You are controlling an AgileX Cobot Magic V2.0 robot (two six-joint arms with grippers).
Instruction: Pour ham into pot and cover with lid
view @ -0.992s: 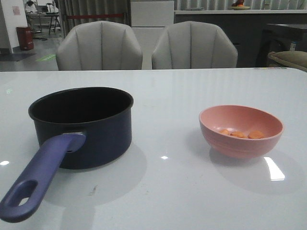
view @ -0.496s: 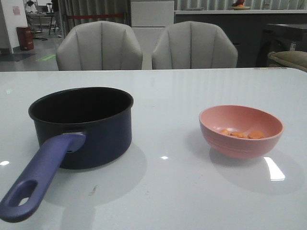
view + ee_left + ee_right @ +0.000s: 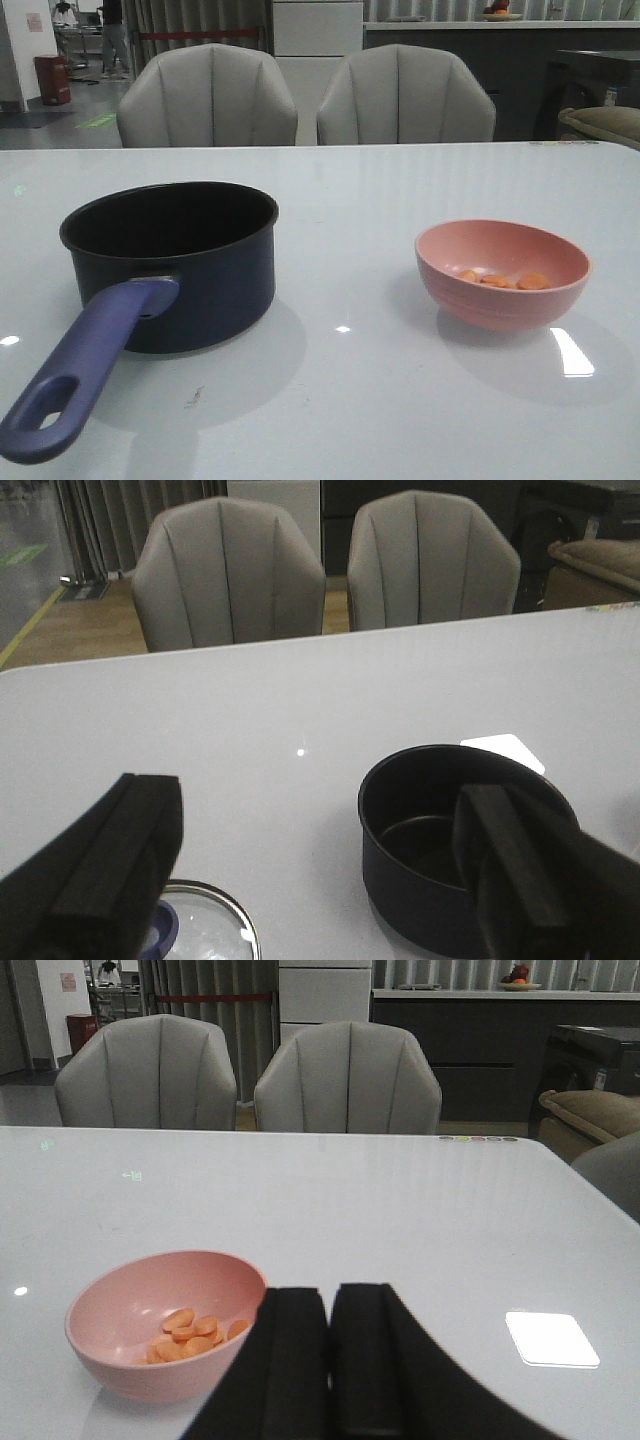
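The dark navy pot [image 3: 172, 262] with its purple-blue handle [image 3: 85, 365] stands on the left of the white table; it also shows in the left wrist view [image 3: 440, 840]. The ham slices [image 3: 500, 280] lie in a pink bowl [image 3: 502, 272] on the right, also seen in the right wrist view [image 3: 190, 1332]. The glass lid [image 3: 205, 925] with a blue knob lies below my left gripper [image 3: 320, 870], which is open and empty, above the table between lid and pot. My right gripper [image 3: 330, 1360] is nearly shut and empty beside the bowl. Neither gripper shows in the front view.
Two grey chairs [image 3: 207, 95] [image 3: 405, 95] stand behind the table's far edge [image 3: 320, 146]. A counter and cabinets lie beyond.
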